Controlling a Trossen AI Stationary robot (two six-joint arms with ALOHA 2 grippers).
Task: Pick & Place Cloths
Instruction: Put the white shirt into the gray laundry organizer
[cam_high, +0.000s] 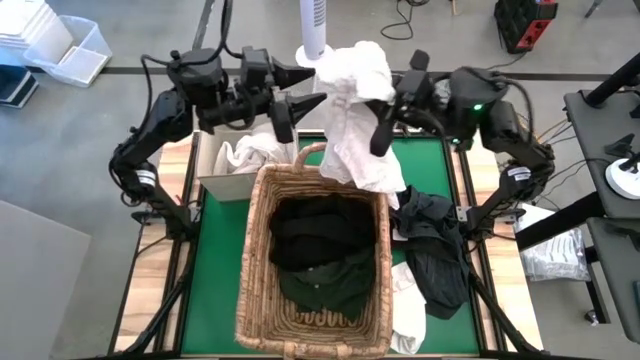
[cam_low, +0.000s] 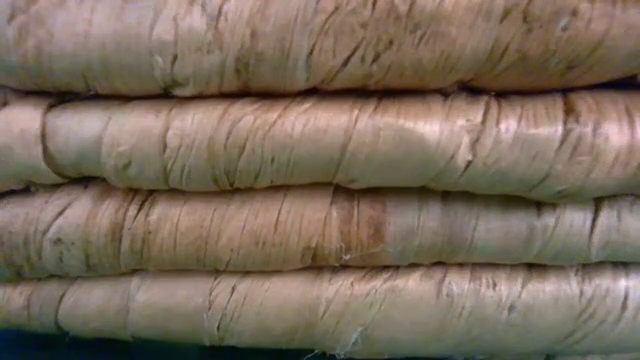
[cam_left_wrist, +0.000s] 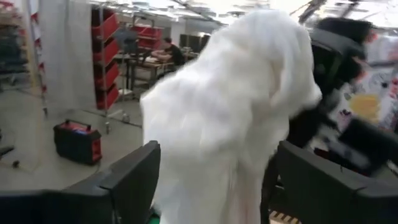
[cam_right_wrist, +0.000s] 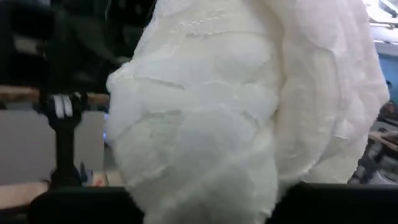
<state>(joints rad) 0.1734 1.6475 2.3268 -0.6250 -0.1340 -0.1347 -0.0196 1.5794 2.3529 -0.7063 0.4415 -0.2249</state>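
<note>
A large white cloth (cam_high: 355, 110) hangs high over the far end of the wicker basket (cam_high: 262, 260), between my two grippers. My right gripper (cam_high: 398, 95) is at the cloth's right side, shut on it, and the cloth (cam_right_wrist: 205, 112) fills the right wrist view. My left gripper (cam_high: 318, 85) is open at the cloth's left edge. In the left wrist view its fingers (cam_left_wrist: 134, 180) stand on either side of the cloth (cam_left_wrist: 230, 112); whether they touch it, I cannot tell. Dark cloths (cam_high: 320, 250) lie in the basket. My right gripper holds the white cloth by a bunched part near its top (cam_high: 375, 100), coming level from the table's right. The cloth itself hides the place of contact. The cloth is lifted clear and hangs slack below the fingers, its lower end (cam_high: 370, 180) above the basket's far right corner.
A dark cloth (cam_high: 435, 240) and a white one (cam_high: 405, 310) lie on the green mat (cam_high: 215, 260) to the right of the basket. A white box (cam_high: 222, 180) with white cloths (cam_high: 250, 155) stands at the far left. The basket's wicker wall (cam_low: 320, 180) fills the low view.
</note>
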